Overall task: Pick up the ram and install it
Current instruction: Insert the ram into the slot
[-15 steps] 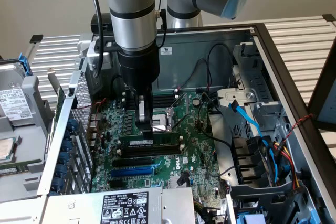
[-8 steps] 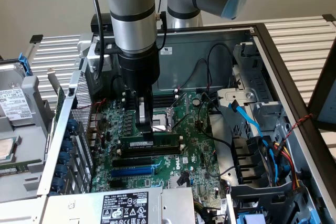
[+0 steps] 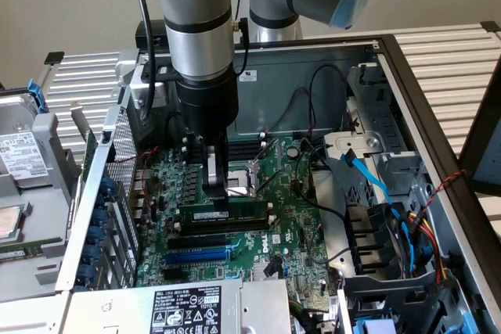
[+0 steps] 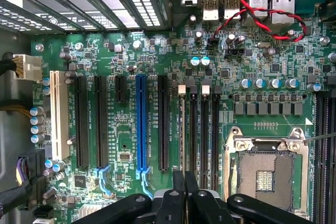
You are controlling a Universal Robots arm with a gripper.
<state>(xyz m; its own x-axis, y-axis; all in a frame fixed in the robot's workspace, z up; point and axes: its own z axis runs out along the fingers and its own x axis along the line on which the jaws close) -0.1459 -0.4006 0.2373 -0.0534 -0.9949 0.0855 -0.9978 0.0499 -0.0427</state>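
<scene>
The ram (image 3: 244, 213) is a long dark stick with a small white label, standing on edge in a memory slot on the green motherboard (image 3: 293, 224). My gripper (image 3: 218, 202) comes straight down on about the middle of the stick, and its fingers are shut on the stick's top edge. In the wrist view the two black fingers (image 4: 178, 192) are pressed together, and the ram (image 4: 181, 129) runs edge-on away from them along the slot. Beside it lie parallel black memory slots (image 4: 205, 135) with white end clips.
An open CPU socket (image 4: 265, 174) sits just past the memory slots. Black expansion slots (image 3: 219, 238) and a blue slot (image 3: 200, 256) lie in front of the ram. Drive bays with blue, red and yellow cables (image 3: 407, 228) stand on the exterior view's right. The power supply (image 3: 184, 310) is at the front.
</scene>
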